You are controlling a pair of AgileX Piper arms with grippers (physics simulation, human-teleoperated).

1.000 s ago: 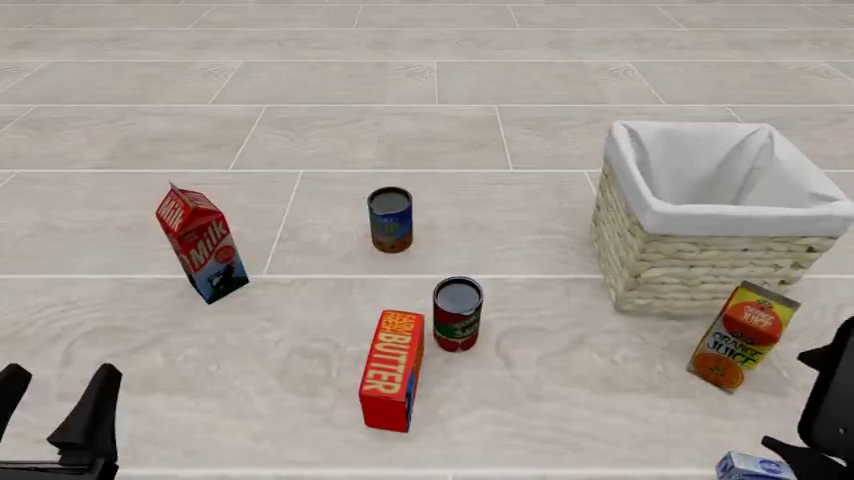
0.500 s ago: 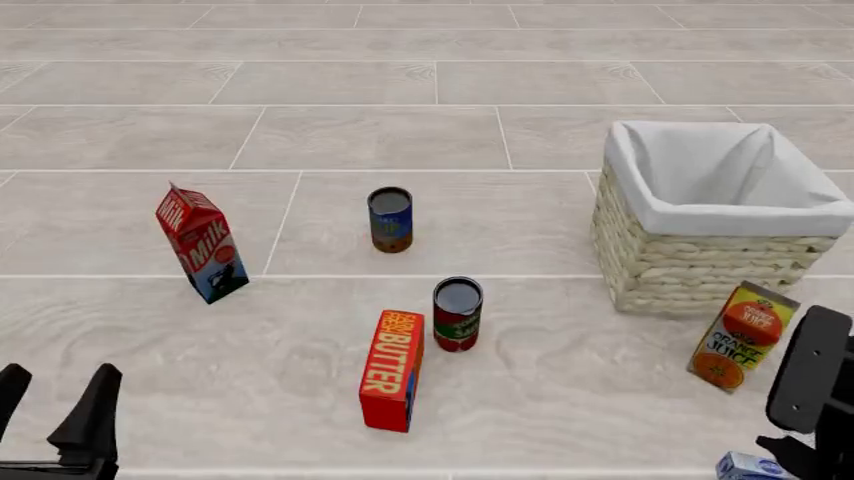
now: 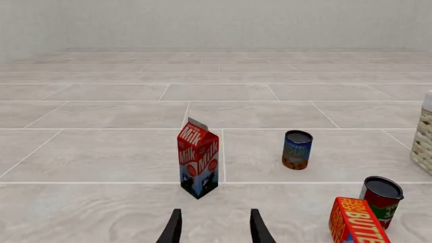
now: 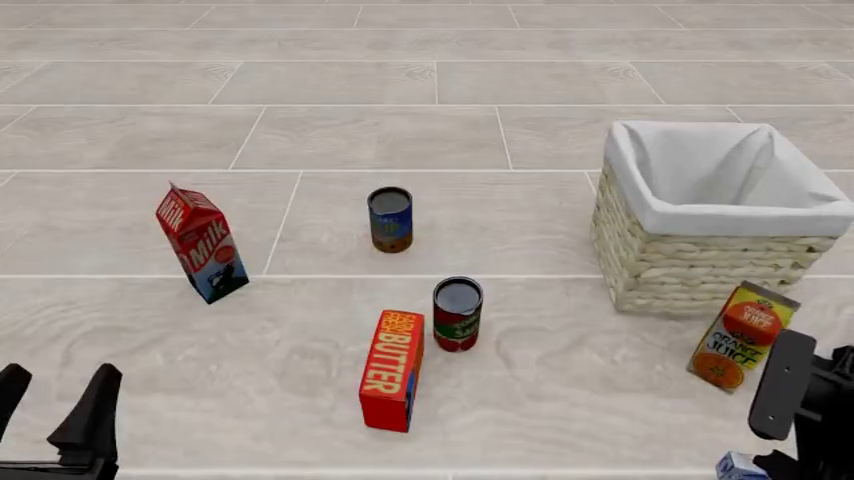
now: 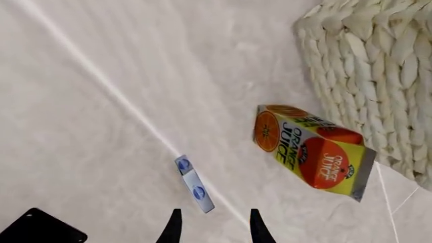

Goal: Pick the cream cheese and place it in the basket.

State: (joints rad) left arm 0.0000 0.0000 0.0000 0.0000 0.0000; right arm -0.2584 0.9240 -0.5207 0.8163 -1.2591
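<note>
While both arms' dark fingers (image 3: 173, 230) (image 5: 173, 226) stand spread, the slim cream cheese (image 5: 194, 191) box lies flat — near the knobbly woven basket (image 5: 378, 76).

Orange juice carton (image 4: 743, 337) stands between cream cheese (image 4: 738, 466) and basket (image 4: 707, 262).

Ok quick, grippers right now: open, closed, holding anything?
Left gripper: open, holding nothing, facing the milk carton.
Right gripper: open, holding nothing, cream cheese just ahead of its fingertips.
</note>
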